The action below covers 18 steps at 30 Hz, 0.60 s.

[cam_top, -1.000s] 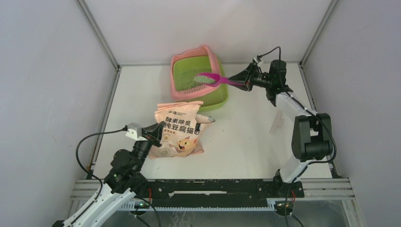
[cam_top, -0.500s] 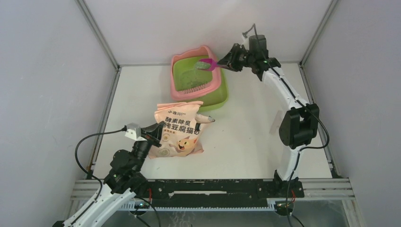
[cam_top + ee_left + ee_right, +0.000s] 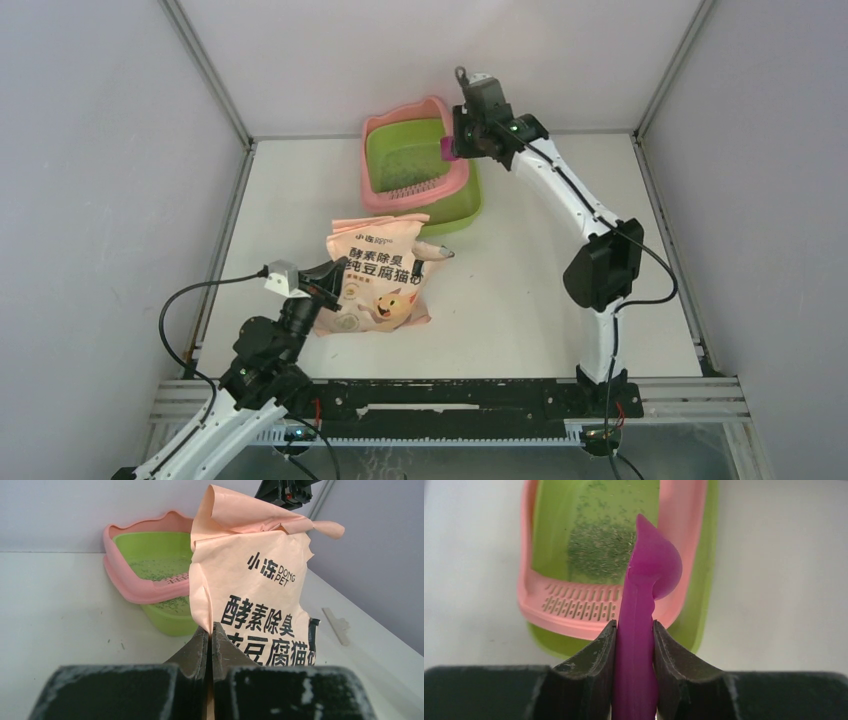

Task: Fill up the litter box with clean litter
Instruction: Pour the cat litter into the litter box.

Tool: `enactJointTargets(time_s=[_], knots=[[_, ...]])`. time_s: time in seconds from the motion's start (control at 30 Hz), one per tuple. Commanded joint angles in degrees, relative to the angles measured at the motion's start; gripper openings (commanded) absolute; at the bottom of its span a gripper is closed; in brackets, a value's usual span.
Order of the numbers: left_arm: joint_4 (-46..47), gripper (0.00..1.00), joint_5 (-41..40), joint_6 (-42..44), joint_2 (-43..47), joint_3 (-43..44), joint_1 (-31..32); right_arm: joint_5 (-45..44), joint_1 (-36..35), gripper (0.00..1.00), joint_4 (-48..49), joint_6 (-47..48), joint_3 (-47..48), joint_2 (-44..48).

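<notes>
Your left claw (image 3: 210,630) is pinched on the peach bag (image 3: 260,580) at its edge, on the desk (image 3: 520,290). Beyond the bag sits the litter box (image 3: 395,200), with litter (image 3: 599,550) scattered across its basin. Your right claw (image 3: 635,630) grips the magenta scoop (image 3: 655,562) above the box.

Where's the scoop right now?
The scoop is clamped in the right hand, above the right rim of the litter box, far centre in the top view.
</notes>
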<state>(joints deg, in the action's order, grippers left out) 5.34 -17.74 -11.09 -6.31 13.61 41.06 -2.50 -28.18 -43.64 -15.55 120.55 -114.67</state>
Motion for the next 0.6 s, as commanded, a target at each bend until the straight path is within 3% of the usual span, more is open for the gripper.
enactJointTargets(time_s=[0.0,0.23,0.57], knots=[[7.5,0.00,0.8,-0.4,0.5,2.5,-0.3,-15.4,-4.9,0.00,1.8,10.3,-0.7,3.3],[7.7,0.00,1.0,-0.5,-0.1,2.7,-0.4,0.9,-2.1,0.00,10.2,4.3,-15.1,18.9],[9.4,0.00,2.7,-0.3,-2.6,2.8,-0.4,34.8,8.4,0.00,6.1,-3.8,-40.4,41.0]])
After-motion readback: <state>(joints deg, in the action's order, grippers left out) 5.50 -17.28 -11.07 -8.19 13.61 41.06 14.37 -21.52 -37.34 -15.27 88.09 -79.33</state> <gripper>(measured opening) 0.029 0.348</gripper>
